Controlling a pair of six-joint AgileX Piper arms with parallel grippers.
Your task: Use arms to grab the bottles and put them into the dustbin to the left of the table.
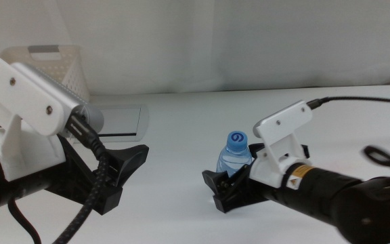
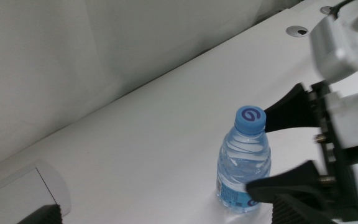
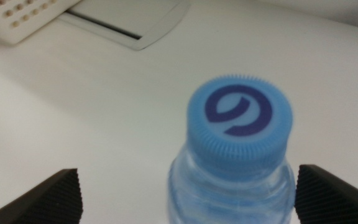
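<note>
The right tool [image 1: 230, 186] is spread wide around the upright water bottle [image 1: 233, 157] on the table [image 1: 181, 135], without contact. The left tool [image 1: 124, 173] is seen nearby; it is wide open. Farther left, the dustbin [image 1: 70, 64] is partly hidden.

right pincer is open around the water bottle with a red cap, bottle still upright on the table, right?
Not quite: the cap is blue, as the right wrist view shows. The rest holds: the right pincer is open around the upright water bottle on the table.
</note>
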